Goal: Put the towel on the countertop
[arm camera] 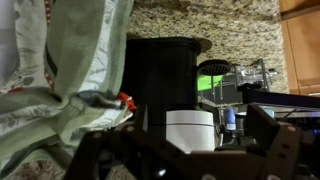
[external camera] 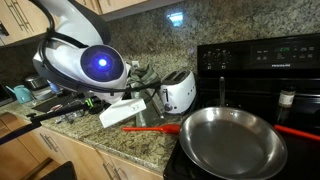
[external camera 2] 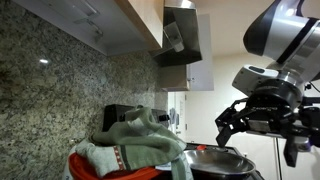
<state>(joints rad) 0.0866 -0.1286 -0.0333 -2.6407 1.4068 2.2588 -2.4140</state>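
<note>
My jaws hang released and empty; a careless pinch on the crumpled pale-green cloth towel (external camera 2: pixel 135 140) could drag the red container (external camera 2: pixel 80 161) beneath it along

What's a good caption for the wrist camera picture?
A crumpled green-and-white towel fills the left; a black-and-white object sits ahead.
</note>
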